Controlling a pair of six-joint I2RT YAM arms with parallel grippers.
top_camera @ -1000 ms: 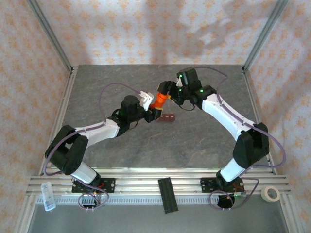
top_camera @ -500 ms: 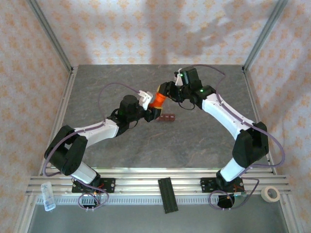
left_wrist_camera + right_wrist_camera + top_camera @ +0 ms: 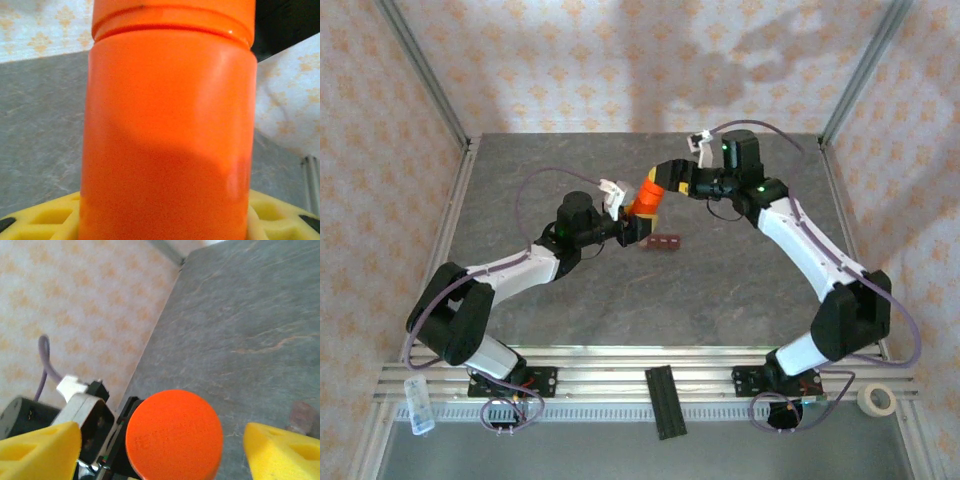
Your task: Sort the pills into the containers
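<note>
**Ana:** What takes up the most room?

**Ben:** The flat grey stone-patterned table (image 3: 740,300), walled in by orange-and-white patterned paper. Two white-and-black jointed arms reach in from its near edge. The left arm (image 3: 515,268) and the right arm (image 3: 810,250) meet over the middle of the table, toward the far side. A long flat black strip (image 3: 661,400) lies across the metal rail between their bases.

**Ana:** And where the arms meet?

**Ben:** An orange cylindrical plastic bottle (image 3: 643,200) is held off the table, tilted, with its cap end toward the right arm. The left gripper (image 3: 632,222) is clamped round its lower body. In the left wrist view the bottle (image 3: 170,140) rises between the yellow foam pads (image 3: 35,220), which sit against it on both sides.

**Ana:** Does the right one have hold of it too?

**Ben:** No. The right gripper (image 3: 668,178) sits at the cap end. In the right wrist view the round orange cap (image 3: 174,432) lies between its yellow fingers (image 3: 40,447). They stand wide apart with a clear gap on each side, so they grip nothing.

**Ana:** Where are the containers?

**Ben:** The small dark red-brown bar of joined square compartments (image 3: 663,242) lies flat on the table. In the top view it is just beneath the bottle and beside the left gripper, and neither gripper touches it. It is too small for me to tell whether anything is in the compartments.
</note>
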